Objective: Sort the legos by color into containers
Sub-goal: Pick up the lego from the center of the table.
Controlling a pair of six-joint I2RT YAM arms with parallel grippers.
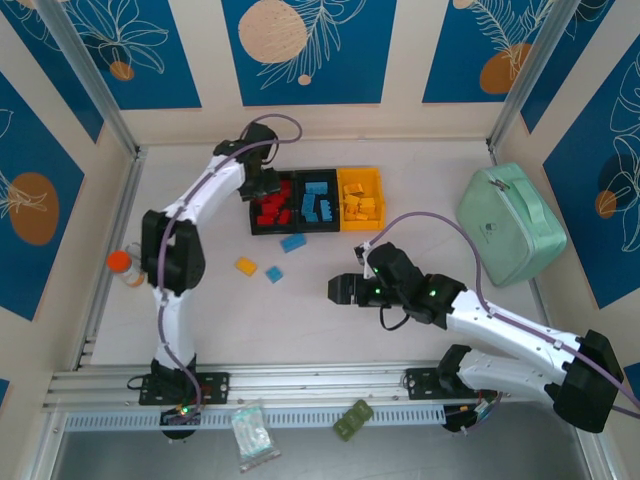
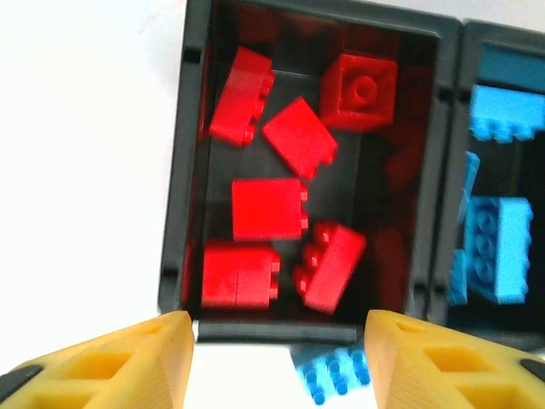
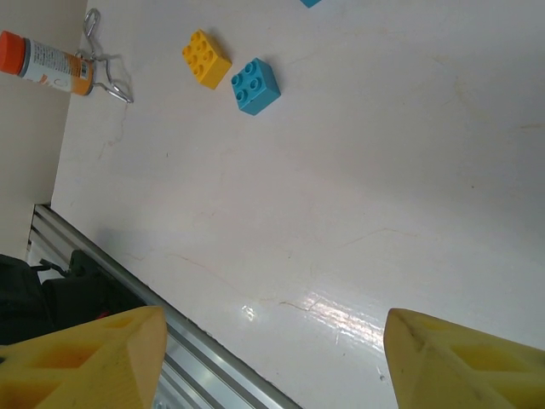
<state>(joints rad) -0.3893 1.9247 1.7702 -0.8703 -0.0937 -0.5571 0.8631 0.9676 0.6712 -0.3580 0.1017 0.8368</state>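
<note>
Three joined bins stand at the table's back: a black one [image 1: 257,225] holding several red legos [image 2: 268,209], a black one [image 1: 334,190] with blue legos [image 1: 316,200], and a yellow-orange one [image 1: 377,178] with yellow legos [image 1: 360,207]. My left gripper [image 1: 262,186] hovers open above the red bin's left end, nothing between its fingers [image 2: 128,362]. Loose on the table lie a long blue lego [image 1: 293,242], a small blue lego [image 3: 255,85] and a yellow lego [image 3: 206,59]. My right gripper [image 1: 340,290] is open and empty over bare table right of them.
A large mint-green case [image 1: 510,222] lies at the right. An orange-capped bottle [image 1: 124,265] stands by the left wall. A dark green flat piece [image 1: 353,419] and a clear bag [image 1: 254,434] lie below the front rail [image 1: 320,382].
</note>
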